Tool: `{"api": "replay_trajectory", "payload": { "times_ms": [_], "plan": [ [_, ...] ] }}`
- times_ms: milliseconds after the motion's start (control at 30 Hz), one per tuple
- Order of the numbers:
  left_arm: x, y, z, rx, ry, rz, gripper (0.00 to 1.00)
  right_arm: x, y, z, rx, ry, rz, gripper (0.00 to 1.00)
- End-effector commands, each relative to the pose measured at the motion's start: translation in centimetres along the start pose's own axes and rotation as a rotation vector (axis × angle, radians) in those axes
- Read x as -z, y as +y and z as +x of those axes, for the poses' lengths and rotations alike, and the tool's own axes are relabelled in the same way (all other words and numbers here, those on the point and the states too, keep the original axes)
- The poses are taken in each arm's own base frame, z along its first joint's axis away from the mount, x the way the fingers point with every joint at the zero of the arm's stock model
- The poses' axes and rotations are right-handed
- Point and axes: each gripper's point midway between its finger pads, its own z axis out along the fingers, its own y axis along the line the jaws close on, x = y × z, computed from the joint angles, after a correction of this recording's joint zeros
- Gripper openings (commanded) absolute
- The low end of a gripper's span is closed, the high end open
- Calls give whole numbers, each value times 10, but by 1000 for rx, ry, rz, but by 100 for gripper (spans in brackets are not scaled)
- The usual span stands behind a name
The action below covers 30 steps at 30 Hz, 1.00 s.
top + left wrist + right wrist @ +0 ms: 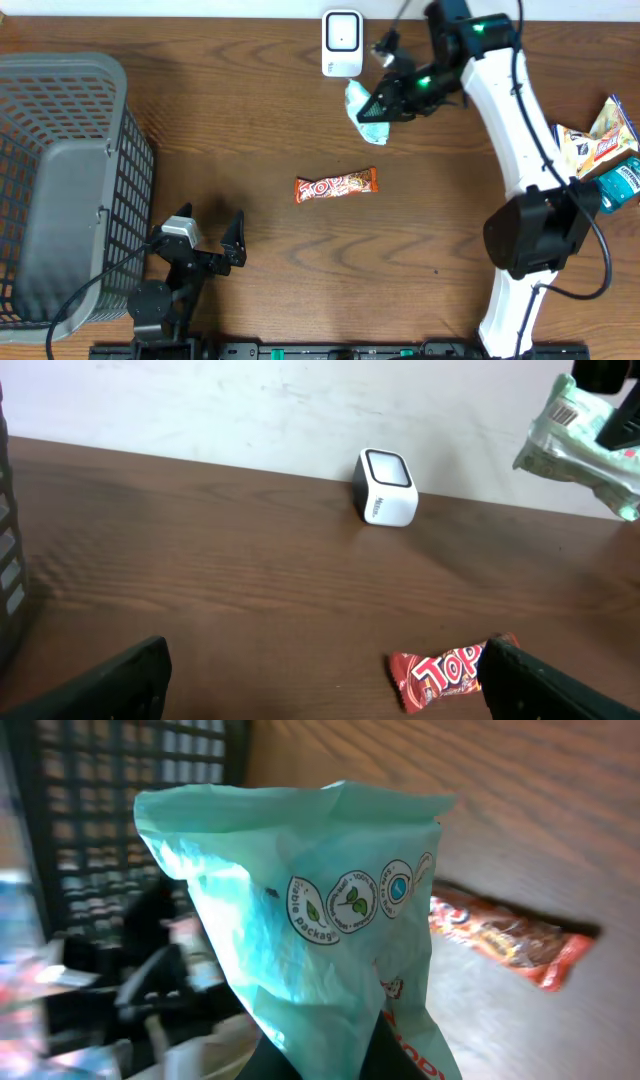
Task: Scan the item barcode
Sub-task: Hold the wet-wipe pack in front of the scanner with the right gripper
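your right claw [387, 102] is clamped on a pale green packet [364, 112], and the jaws pinch it at one end. in the right wrist view the packet fills most of the picture. its crinkled top edge is up, and a row of small round printed badges runs across its face. the overhead view shows the packet at the far side of the worktop [250, 120], just beside the white scanner [342, 43] and a little in front and to the right of it; the two are not touching. from the left wrist camera you see the packet hanging in the air above the wood, with a barcode label [567, 412] at its upper corner.

your left claw [211, 220] is held up in the air near the front edge with its jaws wide apart and nothing between them. its two dark fingers [110, 685] frame the bottom of the left wrist view.

a red and orange candy bar [337, 187] lies flat near the middle of the worktop, well apart from both claws. a grey wire basket [60, 190] stands at the left edge, close to the left arm's base. a few more snack packs [600, 145] lie in a loose heap at the right edge, beside the right arm.
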Motion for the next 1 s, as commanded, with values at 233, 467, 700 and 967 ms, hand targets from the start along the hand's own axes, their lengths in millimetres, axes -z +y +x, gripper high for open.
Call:
{"api": "replay_trajectory", "payload": {
  "times_ms": [233, 467, 700, 967],
  "plan": [
    [-1, 2, 13, 21, 38, -2, 98, 7, -62, -21, -15, -72, 380, 2],
    [-1, 2, 13, 21, 38, -2, 98, 29, -118, -84, 20, -335, 946, 1],
    [-1, 2, 13, 21, 38, -2, 98, 1, -138, -133, 101, -467, 1011, 1],
    [-1, 2, 13, 21, 38, -2, 98, -13, -141, -180, 165, -649, 982, 1]
  ]
}}
